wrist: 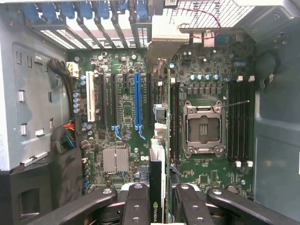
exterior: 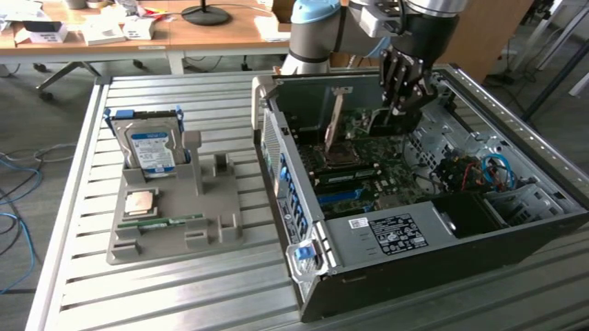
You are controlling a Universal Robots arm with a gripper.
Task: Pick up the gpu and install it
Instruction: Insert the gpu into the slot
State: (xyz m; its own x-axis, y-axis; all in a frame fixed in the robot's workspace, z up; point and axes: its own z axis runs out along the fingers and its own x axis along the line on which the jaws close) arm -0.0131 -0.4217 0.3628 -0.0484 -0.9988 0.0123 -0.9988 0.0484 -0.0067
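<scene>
1. Wrist view looks straight down into the open PC case (wrist: pixel 28 93), and the hand (wrist: pixel 159 192) is closed on the gpu (wrist: pixel 157 168). The card sits edge-on between the two black fingers (wrist: pixel 136 201), with a little green logo showing on its edge.
2. The gpu runs down the middle of the motherboard (wrist: pixel 122 117), between the long blue slot (wrist: pixel 137 101) on one side and the CPU socket (wrist: pixel 204 129) on the other. Its far end reaches toward the slotted rear wall with the blue latches (wrist: pixel 84 11). Can't tell from here whether it's actually seated in a slot or just above one.
3. In the exterior view, the hand (exterior: pixel 402 103) is down inside the case (exterior: pixel 405 234), over the board near the back of the box.
4. On the exterior view's left, a grey tray (exterior: pixel 221 234) sits on the slatted metal worktop (exterior: pixel 184 289), well apart from the hand. It has a hard drive (exterior: pixel 152 148) standing upright, plus a small square chip (exterior: pixel 140 202) and a memory stick (exterior: pixel 165 222) lying flat.
</scene>
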